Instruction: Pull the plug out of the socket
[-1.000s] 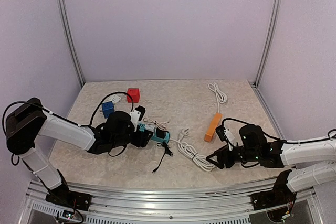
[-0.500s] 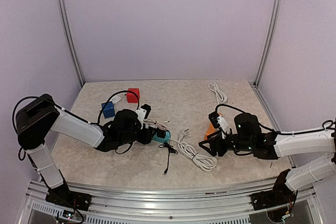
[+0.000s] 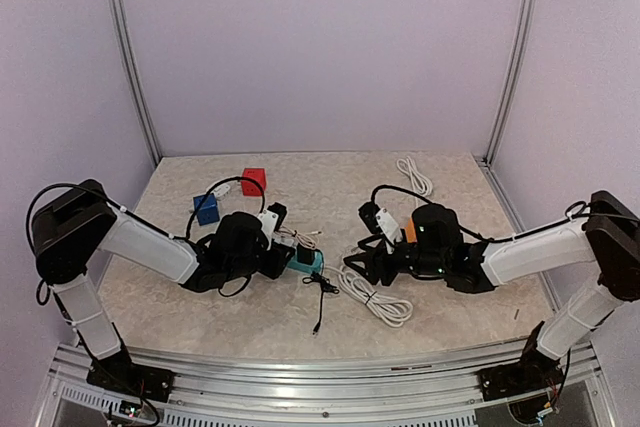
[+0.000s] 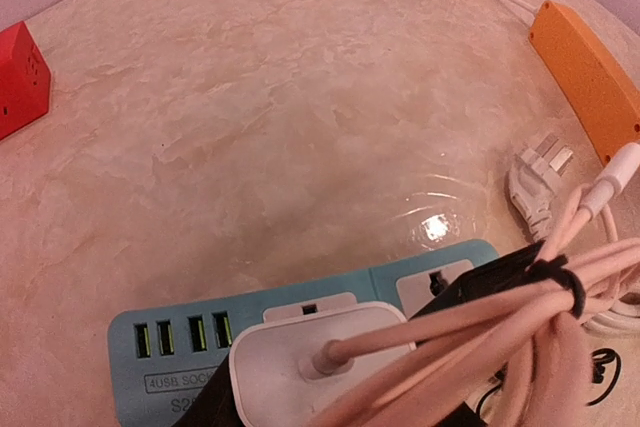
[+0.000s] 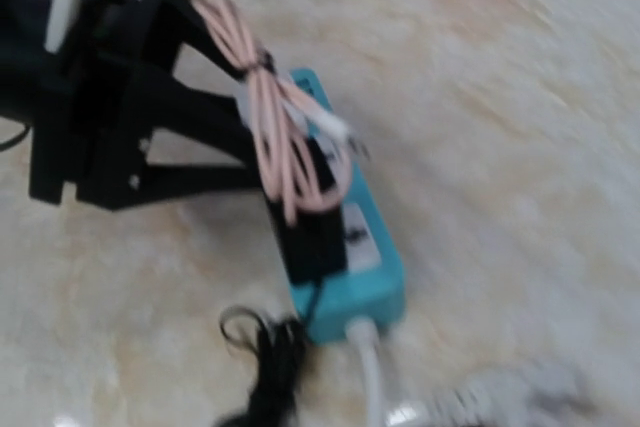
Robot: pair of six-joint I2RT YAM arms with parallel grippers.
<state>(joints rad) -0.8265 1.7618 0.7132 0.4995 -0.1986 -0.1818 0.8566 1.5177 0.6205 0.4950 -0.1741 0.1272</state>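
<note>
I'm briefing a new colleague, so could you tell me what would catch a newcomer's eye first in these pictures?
The teal power strip near the middle of the table stands out first, with a white adapter and a bundle of pink cable on it. Next come the red cube and blue cube behind it to the left, and the orange strip to its right.

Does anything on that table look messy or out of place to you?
Yes, the cables. A tied pink cable bundle trails across the teal power strip, and a white cord and a thin black cable sprawl loose on the table beside it.
</note>
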